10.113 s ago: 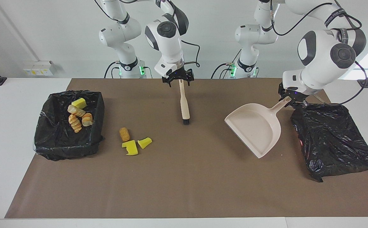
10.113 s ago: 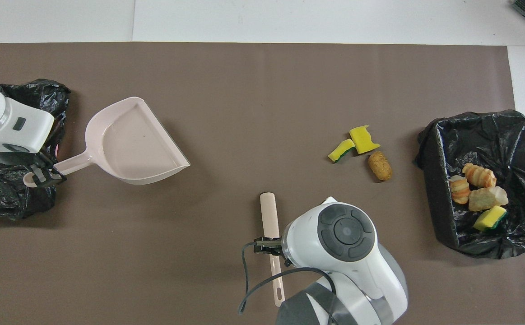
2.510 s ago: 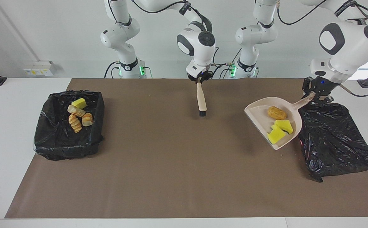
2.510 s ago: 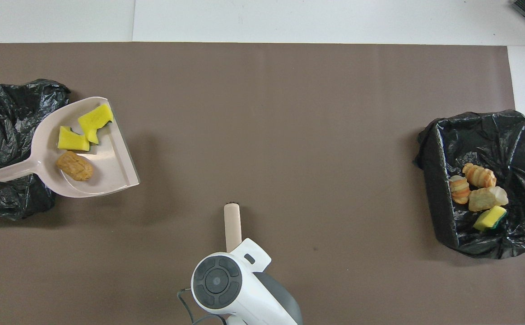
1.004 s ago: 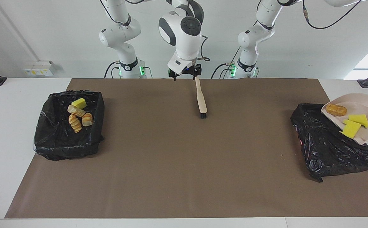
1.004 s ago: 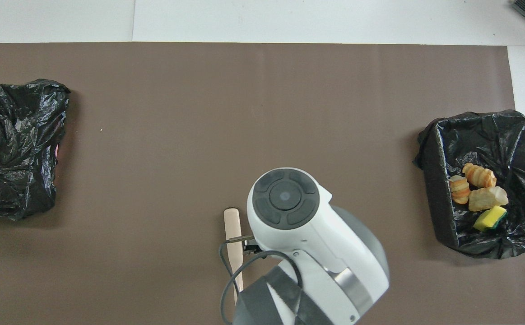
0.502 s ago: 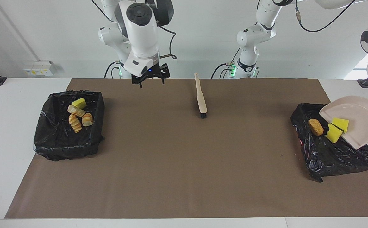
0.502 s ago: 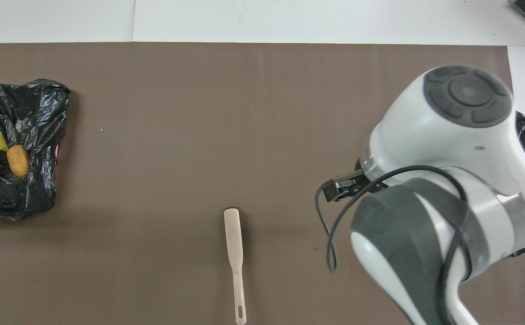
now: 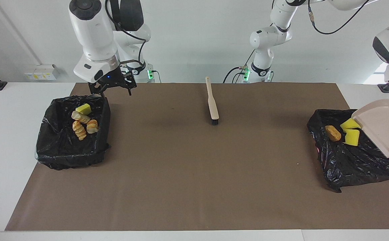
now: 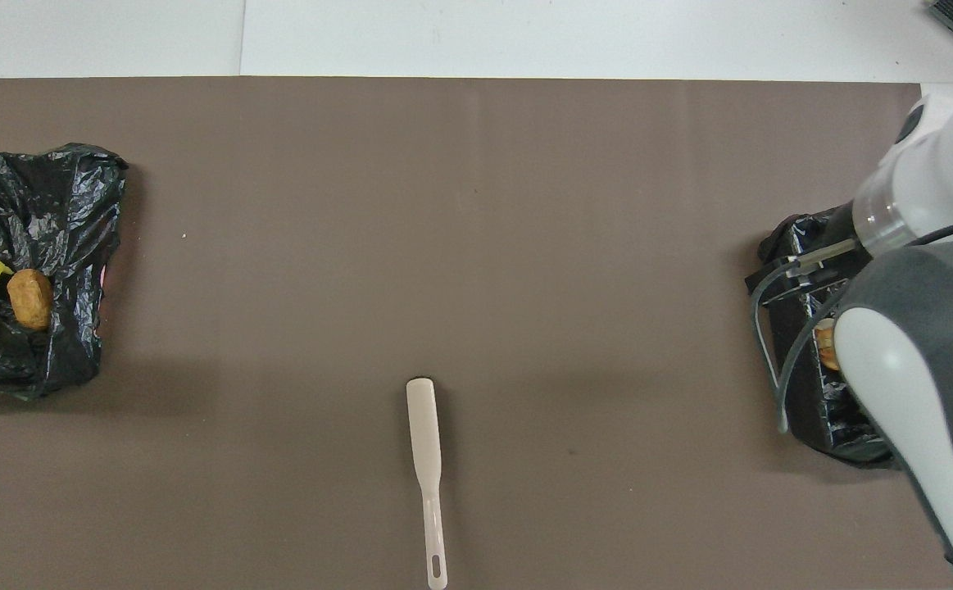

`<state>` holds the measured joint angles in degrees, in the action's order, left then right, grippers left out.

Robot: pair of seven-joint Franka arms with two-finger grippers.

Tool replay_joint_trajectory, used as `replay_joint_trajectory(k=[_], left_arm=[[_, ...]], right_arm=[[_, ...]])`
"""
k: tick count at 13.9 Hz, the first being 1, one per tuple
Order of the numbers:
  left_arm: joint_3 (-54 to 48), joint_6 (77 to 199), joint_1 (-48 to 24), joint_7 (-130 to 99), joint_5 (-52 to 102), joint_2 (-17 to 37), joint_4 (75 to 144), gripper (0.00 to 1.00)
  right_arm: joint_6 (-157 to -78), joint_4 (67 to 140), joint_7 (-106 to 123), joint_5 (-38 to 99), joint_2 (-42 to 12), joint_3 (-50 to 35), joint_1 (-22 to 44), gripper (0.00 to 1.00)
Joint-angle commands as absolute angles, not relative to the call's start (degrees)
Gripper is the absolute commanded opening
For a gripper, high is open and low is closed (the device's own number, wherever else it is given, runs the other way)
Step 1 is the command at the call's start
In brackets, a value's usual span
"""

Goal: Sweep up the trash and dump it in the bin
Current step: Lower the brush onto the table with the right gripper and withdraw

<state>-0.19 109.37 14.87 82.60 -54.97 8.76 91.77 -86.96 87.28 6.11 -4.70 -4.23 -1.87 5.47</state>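
Three scraps (image 9: 345,133) have just slid off the tipped dustpan (image 9: 381,125) into the bin (image 9: 351,157) at the left arm's end of the desk, so the dump looks done. Left hand is out of view, probably still clamped on the dustpan's handle. Right hand (image 9: 112,86), fingers apart, has left the brush (image 9: 212,104) and hovers over the other bin (image 9: 70,147). Brush lies lengthwise, bristles away from the robots.

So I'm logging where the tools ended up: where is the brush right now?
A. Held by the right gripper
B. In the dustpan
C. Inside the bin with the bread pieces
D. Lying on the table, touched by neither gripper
D: the brush lies alone on the brown mat mid-table, while the right gripper is over the edge of the bin holding nothing.
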Motion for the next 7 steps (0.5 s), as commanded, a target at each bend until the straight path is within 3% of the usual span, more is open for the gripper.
replay_joint_trajectory(k=[1,4,7], left_arm=[[0.62,108.28,13.71,82.18,-57.83,8.88,89.39,0.00],[0.18,108.11,13.62,82.79,-56.17,8.00,87.02,0.00],[0.44,106.71,13.71,82.62,-41.63,7.12,83.51,0.00]], right_arm=[[-87.98,85.78,7.82,-5.62,-4.40,-2.73,0.27,1.00],[-87.45,87.35,3.11,-4.49,-1.43,-2.46,-1.14,1.00],[-88.06,92.62,-3.87,-1.58,2.36,-2.46,-1.23,1.00]])
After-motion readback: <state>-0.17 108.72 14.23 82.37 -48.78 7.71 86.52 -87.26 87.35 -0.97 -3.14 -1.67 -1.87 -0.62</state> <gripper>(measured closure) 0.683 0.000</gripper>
